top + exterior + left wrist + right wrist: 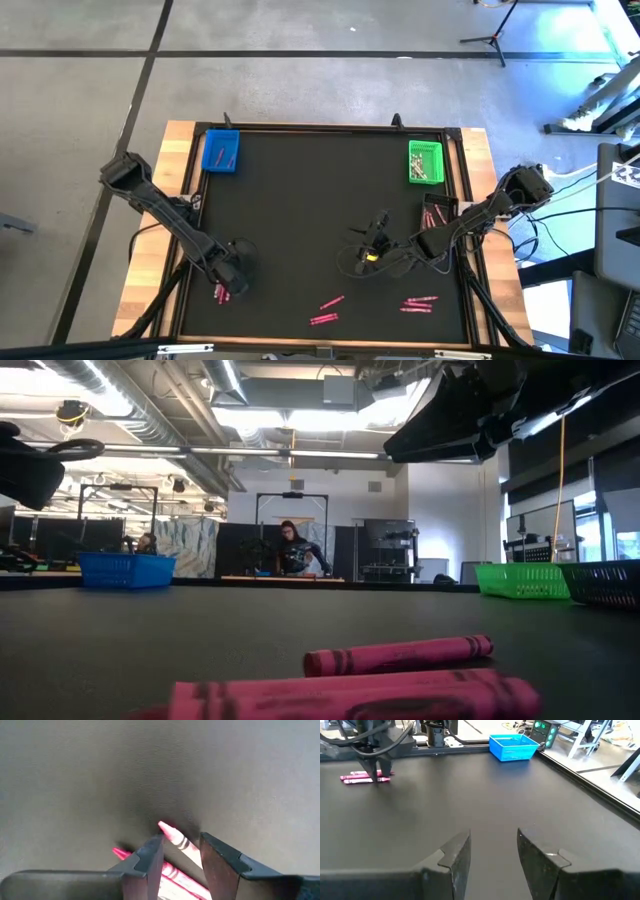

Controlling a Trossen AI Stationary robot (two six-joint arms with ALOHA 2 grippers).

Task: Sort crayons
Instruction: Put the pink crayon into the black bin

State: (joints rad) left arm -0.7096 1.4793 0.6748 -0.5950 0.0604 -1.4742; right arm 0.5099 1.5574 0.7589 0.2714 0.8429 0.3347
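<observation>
Step in hand, by judgement: a pick-up, with the left gripper (181, 857) down over pink crayons (222, 292) near the counter's (300, 200) front-left edge, fingers (147, 862) apart astride one crayon but not visibly clamped; next they must close and lift. Farther toward the counter's centre-right, the right gripper (492, 852) hovers, fingers apart, holding nothing. Beyond, the blue tray (221, 151) and green tray (426, 162) sit at the counter's far corners.

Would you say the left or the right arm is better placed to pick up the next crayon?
Left. The left gripper is down over the pink crayons, jaws open astride one. The right gripper hovers open over bare mat.
</observation>
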